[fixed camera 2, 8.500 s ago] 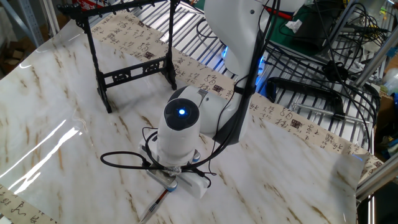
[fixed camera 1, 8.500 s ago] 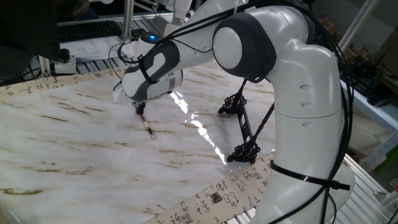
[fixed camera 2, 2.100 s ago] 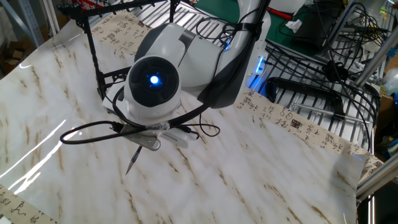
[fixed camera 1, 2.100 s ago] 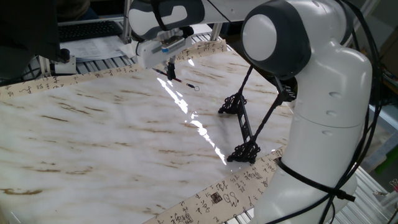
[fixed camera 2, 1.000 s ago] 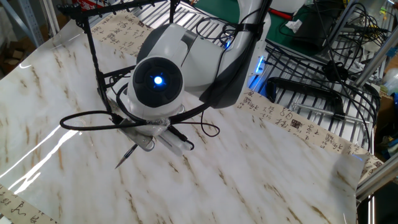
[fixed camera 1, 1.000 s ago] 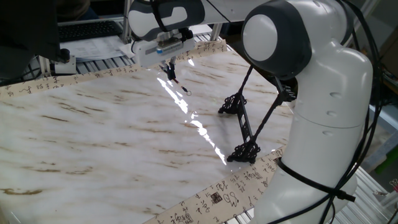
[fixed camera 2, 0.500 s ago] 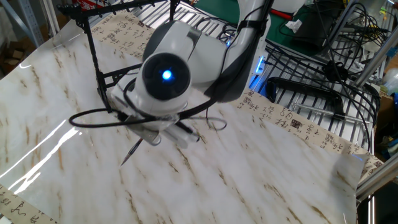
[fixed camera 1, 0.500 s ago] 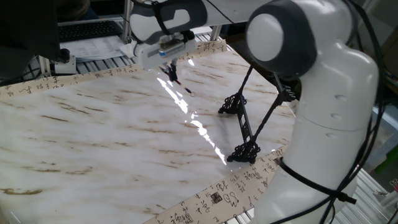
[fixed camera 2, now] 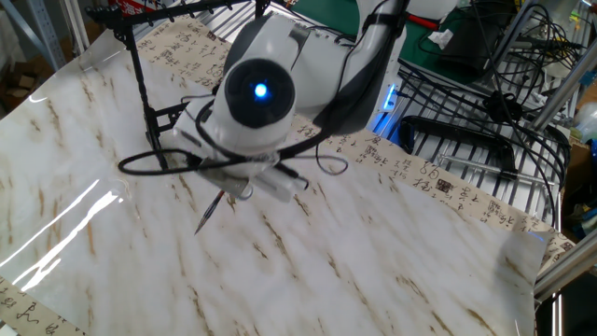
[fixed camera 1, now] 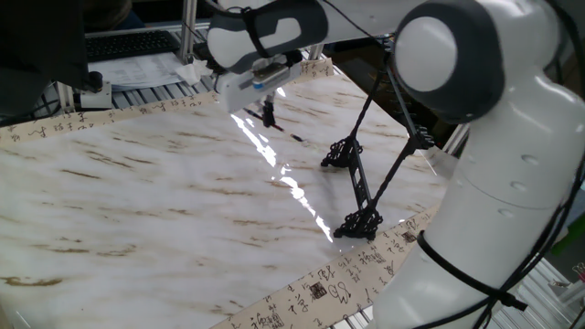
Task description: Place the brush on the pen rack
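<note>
The brush [fixed camera 2: 209, 214] is a thin dark shaft held up off the marble, slanting down to a pointed tip at lower left. My gripper [fixed camera 1: 267, 111] is shut on it, and in that view only a short dark stretch of the brush [fixed camera 1: 269, 117] shows below the fingers. In the other fixed view the round wrist with its blue light covers most of the gripper [fixed camera 2: 239, 189]. The pen rack [fixed camera 1: 357, 185] is a black rod stand on two scrolled feet, to the right of the gripper. The pen rack [fixed camera 2: 194, 114] also stands just behind the wrist.
A marble-patterned table top [fixed camera 1: 155, 210] is edged with calligraphy-printed paper strips [fixed camera 1: 311, 292]. Black cables [fixed camera 2: 485, 140] and metal framing lie beyond the table's right side. A keyboard and papers [fixed camera 1: 128, 46] sit behind the far edge.
The arm has carried the brush from low over the table, up and sideways towards the pen rack. In the last half second it shifted further towards the rack.
</note>
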`<state>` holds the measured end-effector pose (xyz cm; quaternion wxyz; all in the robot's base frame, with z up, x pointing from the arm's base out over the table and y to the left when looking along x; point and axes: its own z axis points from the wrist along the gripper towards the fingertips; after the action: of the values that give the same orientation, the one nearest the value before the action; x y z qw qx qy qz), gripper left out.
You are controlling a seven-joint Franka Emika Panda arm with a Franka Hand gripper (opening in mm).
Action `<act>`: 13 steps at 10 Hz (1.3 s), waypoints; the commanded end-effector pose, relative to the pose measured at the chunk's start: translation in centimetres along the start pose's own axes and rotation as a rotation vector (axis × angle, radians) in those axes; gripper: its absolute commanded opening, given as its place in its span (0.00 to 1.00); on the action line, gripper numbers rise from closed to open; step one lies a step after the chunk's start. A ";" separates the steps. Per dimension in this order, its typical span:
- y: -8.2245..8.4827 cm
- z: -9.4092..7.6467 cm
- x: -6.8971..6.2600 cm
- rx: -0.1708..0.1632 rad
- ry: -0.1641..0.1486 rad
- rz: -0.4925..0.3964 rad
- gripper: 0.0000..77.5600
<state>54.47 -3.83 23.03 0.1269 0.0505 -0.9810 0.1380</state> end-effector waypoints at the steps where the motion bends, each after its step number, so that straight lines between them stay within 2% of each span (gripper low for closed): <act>1: -1.7 -1.5 3.1 0.001 0.049 -0.088 0.01; 2: -1.9 -1.7 3.3 0.005 0.053 -0.097 0.01; 4: -2.6 -2.2 4.4 -0.010 0.064 -0.104 0.01; 7: -3.0 -2.4 5.3 -0.001 0.067 -0.101 0.01; 10: -3.1 -2.9 5.4 0.017 0.071 -0.096 0.01; 13: -3.9 -4.5 5.6 0.032 0.082 -0.091 0.01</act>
<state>50.43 -6.43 28.48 0.1705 0.0926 -0.9700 0.1464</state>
